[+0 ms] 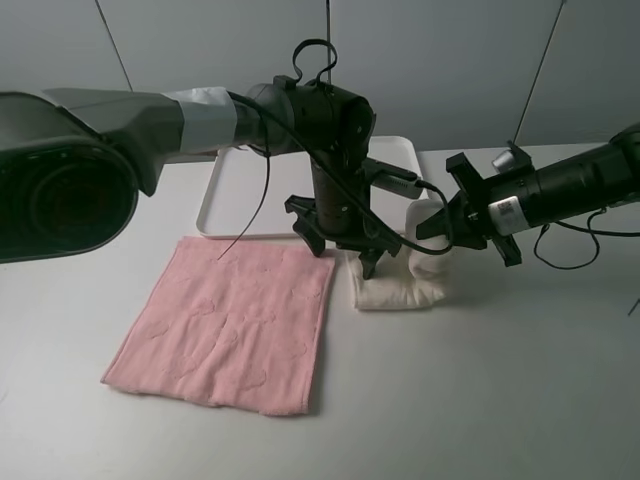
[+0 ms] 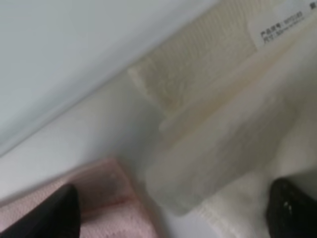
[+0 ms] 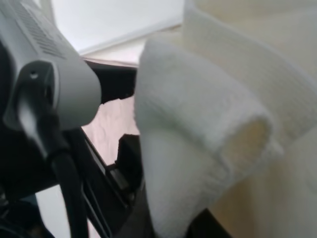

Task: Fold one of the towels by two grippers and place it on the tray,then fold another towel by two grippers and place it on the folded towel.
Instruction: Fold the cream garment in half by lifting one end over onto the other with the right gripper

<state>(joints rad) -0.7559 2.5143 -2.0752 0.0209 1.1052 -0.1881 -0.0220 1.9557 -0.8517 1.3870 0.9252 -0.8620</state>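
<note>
The cream-white towel [image 1: 395, 290] lies folded into a narrow bundle on the table just right of the pink towel [image 1: 225, 325], which is spread flat. My right gripper [image 1: 438, 228] is shut on the cream towel's right end and holds it lifted and curled over; the right wrist view shows that rolled fold [image 3: 198, 129] close up. My left gripper [image 1: 340, 248] hangs open over the bundle's left end, nothing between its fingers [image 2: 52, 213]. In the left wrist view the cream towel [image 2: 223, 144] lies beside the pink towel's corner [image 2: 104, 198]. The white tray [image 1: 235, 185] sits empty behind them.
The left arm's thick black wrist [image 1: 330, 120] and cables hang over the tray's near edge. The right arm [image 1: 570, 185] reaches in low from the right. Bare white table [image 1: 480, 400] lies in front of both towels.
</note>
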